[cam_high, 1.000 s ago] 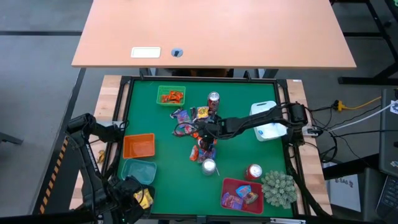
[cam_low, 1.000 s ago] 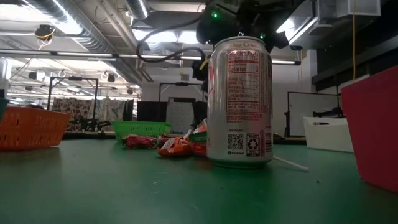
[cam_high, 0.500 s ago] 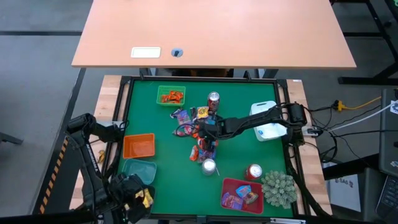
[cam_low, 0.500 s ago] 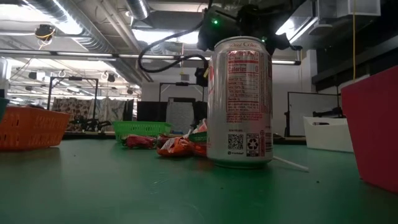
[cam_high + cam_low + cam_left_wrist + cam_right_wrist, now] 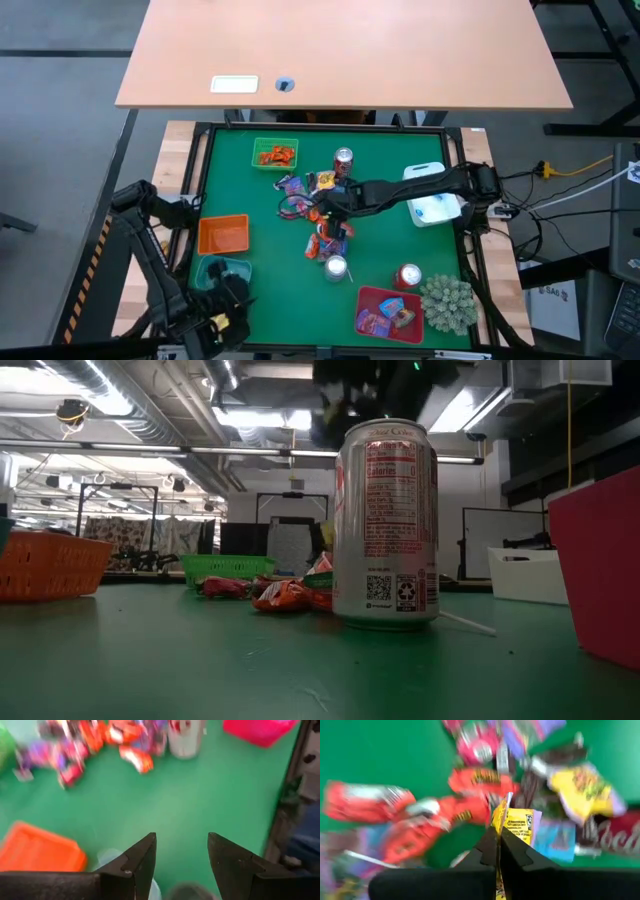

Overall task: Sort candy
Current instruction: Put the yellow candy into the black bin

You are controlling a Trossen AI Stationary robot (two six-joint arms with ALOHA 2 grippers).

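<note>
My left gripper (image 5: 181,851) hangs with fingers spread apart by the teal bin (image 5: 222,272) at the near edge. Farther in, my right gripper (image 5: 498,834) is clamped on a yellow candy packet (image 5: 518,823), above the candy pile (image 5: 318,212) at mid-table.

Mat (image 5: 250,195) green. Bins: green (image 5: 275,154) upper left, orange (image 5: 222,235) left, teal (image 5: 222,273) lower left, white (image 5: 434,205) right, red (image 5: 390,313) bottom. Candy (image 5: 320,215) at centre: orange-red, purple, yellow, blue. Cans (image 5: 343,160) red-and-silver. Plant (image 5: 447,302) grey-green. Right gripper (image 5: 498,835) black, pinched wrapper (image 5: 517,825) yellow.
</note>
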